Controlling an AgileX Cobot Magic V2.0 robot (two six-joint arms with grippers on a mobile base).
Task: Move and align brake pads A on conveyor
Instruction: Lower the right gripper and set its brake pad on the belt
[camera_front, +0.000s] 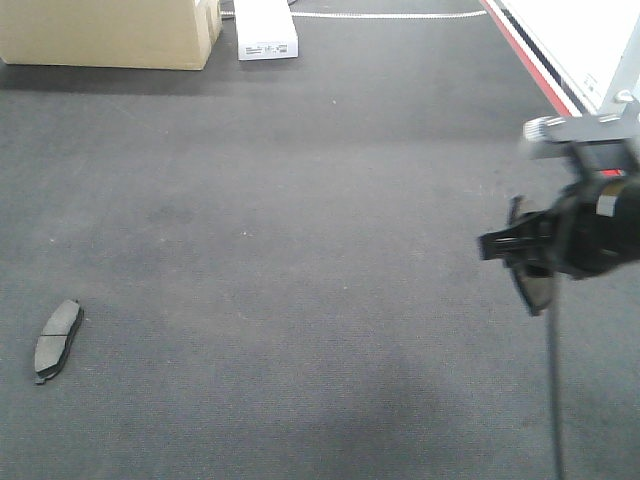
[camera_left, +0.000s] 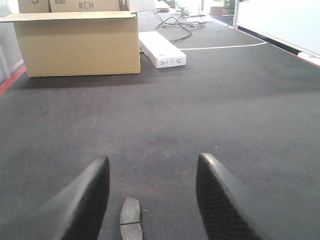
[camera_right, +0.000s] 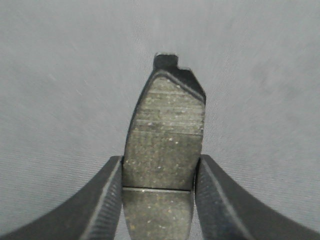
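A wide, dark grey conveyor belt (camera_front: 300, 230) filled the front view, with a red strip (camera_front: 527, 52) along its far right edge. A cardboard box (camera_front: 110, 32) and a slim white box (camera_front: 266, 30) sat at the far left.

One small curved brake pad (camera_front: 57, 340) lay flat on the belt at the near left. The left jaws were spread wide and held back from it, high above the belt, touching nothing. At the right, the right arm (camera_front: 595, 225) held a second brake pad (camera_front: 535, 285). Its jaws pinched the pad by its long edges near the middle groove, apparently lifted clear of the belt.

Only these two pads were visible, and they were well apart. The task looked to be in its early or middle part: the held pad had yet to be set down and lined up with the other, and any further pads were out of view.
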